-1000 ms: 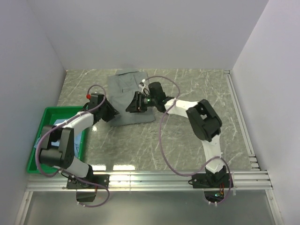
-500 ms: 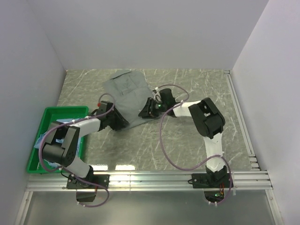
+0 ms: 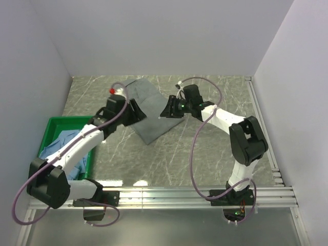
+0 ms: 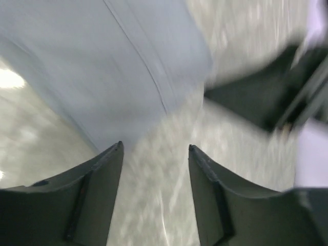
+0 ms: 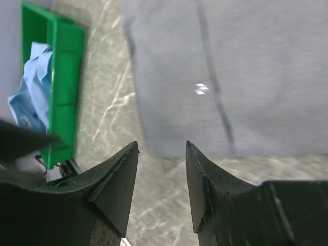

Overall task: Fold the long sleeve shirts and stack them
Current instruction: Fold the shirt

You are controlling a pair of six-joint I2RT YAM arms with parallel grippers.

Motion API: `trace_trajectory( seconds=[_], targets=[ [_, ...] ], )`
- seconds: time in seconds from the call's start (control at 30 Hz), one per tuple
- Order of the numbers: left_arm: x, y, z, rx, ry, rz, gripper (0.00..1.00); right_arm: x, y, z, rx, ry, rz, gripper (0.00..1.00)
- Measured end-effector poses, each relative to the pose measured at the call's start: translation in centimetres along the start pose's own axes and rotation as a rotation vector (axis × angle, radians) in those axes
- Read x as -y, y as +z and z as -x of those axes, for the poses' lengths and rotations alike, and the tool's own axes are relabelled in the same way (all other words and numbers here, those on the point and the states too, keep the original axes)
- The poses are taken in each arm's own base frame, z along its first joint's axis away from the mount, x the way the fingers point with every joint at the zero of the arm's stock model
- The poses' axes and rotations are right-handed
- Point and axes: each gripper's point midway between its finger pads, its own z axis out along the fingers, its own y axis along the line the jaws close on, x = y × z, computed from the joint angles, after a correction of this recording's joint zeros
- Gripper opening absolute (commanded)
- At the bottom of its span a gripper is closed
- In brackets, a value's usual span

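**Fig.** Top, L-wrist and R-wrist views. Count: 2 shirts, 1 bin, 2 grippers.

(a) Grey-green shirt: folded flat into a rough rectangle. It lies skewed on the marble table at centre-rear, between the two grippers.

(b) Light blue shirt: crumpled inside the green bin at the table's L edge, well apart from (a).

(c) L gripper: at the L side of (a). Wrist cam shows fingers apart w/ nothing between them, tips over bare table just beside the cloth edge.

(d) R gripper: at the R side of (a). Fingers likewise apart and empty, tips at the cloth's near edge.

Contact w/ cloth: cannot tell for either gripper.

Hidden or unclear:
- L arm crosses the bin, covering part of (b).
- R-wrist view cuts off bin and (b) at the frame's L edge.
- L-wrist view is blurred; the dark shape at its R is unidentifiable.
- Collar and buttons of (a) not discernible, only seam lines.
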Motion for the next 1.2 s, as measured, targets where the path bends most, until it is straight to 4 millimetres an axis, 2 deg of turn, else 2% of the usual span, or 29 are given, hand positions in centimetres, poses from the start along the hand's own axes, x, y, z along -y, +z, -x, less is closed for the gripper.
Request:
trace_trajectory(
  seconds=[0.1, 0.13, 0.17, 0.2, 0.3, 0.4, 0.5, 0.6, 0.73, 0.97, 1.1, 1.2],
  targets=[
    [-2.1, -1.1, 5.1, 0.146, -0.020, 0.077, 0.64, -2.2, 1.3, -0.8, -0.028, -0.026, 0.017, 0.50],
    [-3.1, -1.2, 6.1, 0.171, -0.025, 0.111, 0.66, -2.9, 2.0, -1.4, -0.044, -0.037, 0.020, 0.50],
    [-4.6, -1.3, 7.1, 0.197, -0.034, 0.160, 0.72, -3.7, 2.7, -2.0, -0.062, -0.047, 0.025, 0.50],
    [-6.0, -1.4, 7.7, 0.210, -0.035, 0.203, 0.73, -4.4, 3.5, -2.7, -0.079, -0.057, 0.026, 0.50],
    [-8.9, -1.2, 8.0, 0.209, -0.043, 0.297, 0.76, -5.7, 5.6, -4.9, -0.125, -0.089, 0.006, 0.49],
    [-10.6, -0.9, 7.8, 0.194, -0.044, 0.353, 0.77, -5.9, 7.5, -7.3, -0.180, -0.132, -0.044, 0.50],
    [-11.4, -0.8, 7.9, 0.189, -0.044, 0.377, 0.77, -5.0, 8.6, -9.4, -0.236, -0.170, -0.105, 0.49],
    [-11.8, -0.7, 7.9, 0.187, -0.048, 0.387, 0.76, -3.6, 8.7, -10.7, -0.283, -0.177, -0.150, 0.49],
    [-12.1, -0.4, 7.7, 0.179, -0.049, 0.395, 0.75, -1.8, 7.9, -12.0, -0.345, -0.184, -0.207, 0.49],
    [-12.5, 0.5, 7.4, 0.152, -0.053, 0.404, 0.75, 0.4, 5.7, -13.5, -0.450, -0.244, -0.255, 0.49],
    [-12.4, 0.7, 7.2, 0.143, -0.054, 0.397, 0.75, 3.7, 1.9, -13.6, -0.468, -0.174, -0.321, 0.49],
    [-12.4, 1.2, 7.0, 0.126, -0.056, 0.392, 0.76, 8.0, -2.2, -12.4, -0.433, -0.054, -0.433, 0.49]
  ],
)
